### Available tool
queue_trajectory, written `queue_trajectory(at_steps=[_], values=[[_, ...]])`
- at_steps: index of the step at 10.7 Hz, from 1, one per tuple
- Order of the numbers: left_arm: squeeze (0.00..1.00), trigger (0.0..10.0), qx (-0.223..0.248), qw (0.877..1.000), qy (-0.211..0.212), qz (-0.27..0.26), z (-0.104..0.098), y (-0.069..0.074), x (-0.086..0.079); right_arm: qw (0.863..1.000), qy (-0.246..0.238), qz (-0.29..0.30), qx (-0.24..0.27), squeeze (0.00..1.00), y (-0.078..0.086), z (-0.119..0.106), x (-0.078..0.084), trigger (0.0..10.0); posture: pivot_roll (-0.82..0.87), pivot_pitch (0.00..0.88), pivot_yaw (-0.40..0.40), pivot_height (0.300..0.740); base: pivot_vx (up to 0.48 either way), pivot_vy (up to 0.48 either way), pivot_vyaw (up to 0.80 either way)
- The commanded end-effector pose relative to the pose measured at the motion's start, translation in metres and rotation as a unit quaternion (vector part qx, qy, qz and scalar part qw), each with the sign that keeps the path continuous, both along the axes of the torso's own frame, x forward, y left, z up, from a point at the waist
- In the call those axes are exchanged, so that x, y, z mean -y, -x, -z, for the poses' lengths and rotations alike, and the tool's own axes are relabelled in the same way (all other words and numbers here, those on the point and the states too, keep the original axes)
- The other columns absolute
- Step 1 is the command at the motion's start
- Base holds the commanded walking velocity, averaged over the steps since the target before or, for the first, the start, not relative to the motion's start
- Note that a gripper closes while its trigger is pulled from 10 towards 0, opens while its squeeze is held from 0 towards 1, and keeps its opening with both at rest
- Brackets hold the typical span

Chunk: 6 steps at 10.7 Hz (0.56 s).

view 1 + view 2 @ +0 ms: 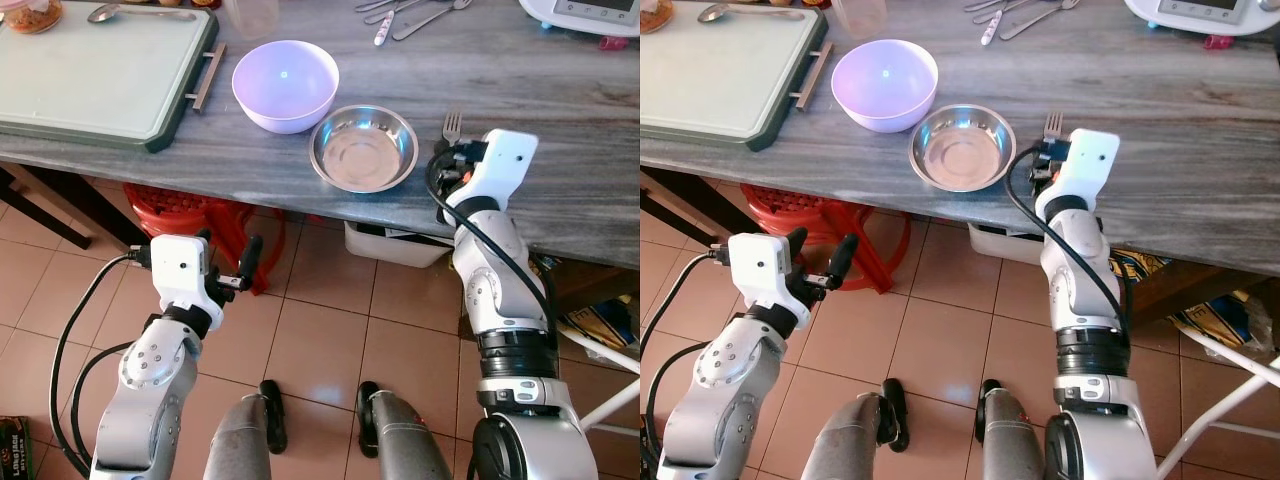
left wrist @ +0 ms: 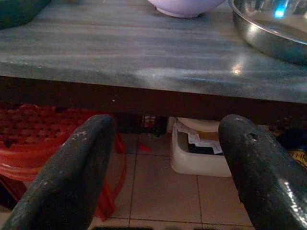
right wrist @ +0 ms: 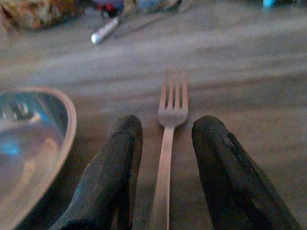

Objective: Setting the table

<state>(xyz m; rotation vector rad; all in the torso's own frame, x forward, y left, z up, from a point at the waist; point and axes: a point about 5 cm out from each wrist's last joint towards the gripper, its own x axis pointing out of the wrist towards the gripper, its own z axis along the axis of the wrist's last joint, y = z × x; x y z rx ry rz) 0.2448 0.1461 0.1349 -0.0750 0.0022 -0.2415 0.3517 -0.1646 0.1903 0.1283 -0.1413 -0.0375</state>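
Since our right end effector (image 3: 165, 143) sits open astride the fork (image 3: 169, 139) on the table (image 1: 560, 130), handle running straight back between its fingers, we'd guess it's already lined up. Fork lies just right of the steel bowl (image 1: 363, 148); our left end effector (image 1: 232, 262) hangs open in front of the table edge.

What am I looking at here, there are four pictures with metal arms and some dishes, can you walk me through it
This is a humanoid robot setting a table. The two upper pictures come from cameras on its head, looking down at its own silver arms. The two lower ones come from cameras on its wrists, looking along black fingers.

On the grey table lie a lilac bowl, a steel bowl, a fork, a green tray and spare cutlery.

The right end effector rests at the table edge, open, its fingers either side of the fork's handle, not gripping it. The left end effector hangs open and empty in front of the table, above the tiled floor.
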Motion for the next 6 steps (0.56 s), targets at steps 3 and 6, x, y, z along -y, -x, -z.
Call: queue_trajectory(at_steps=[3,6], values=[[0.00,10.0,-0.007,1.000,-0.002,-0.002,0.005,0.003,-0.001,0.996,0.030,0.057,0.056,0.00,0.010,-0.018,0.018,10.0,0.01,0.294,0.043,0.740,0.000,0.000,0.00],[0.00,10.0,-0.008,1.000,-0.002,0.001,0.005,0.004,-0.001,0.993,0.043,0.107,-0.007,0.00,0.005,-0.003,0.041,10.0,0.01,0.299,0.046,0.740,0.000,0.000,0.00]])
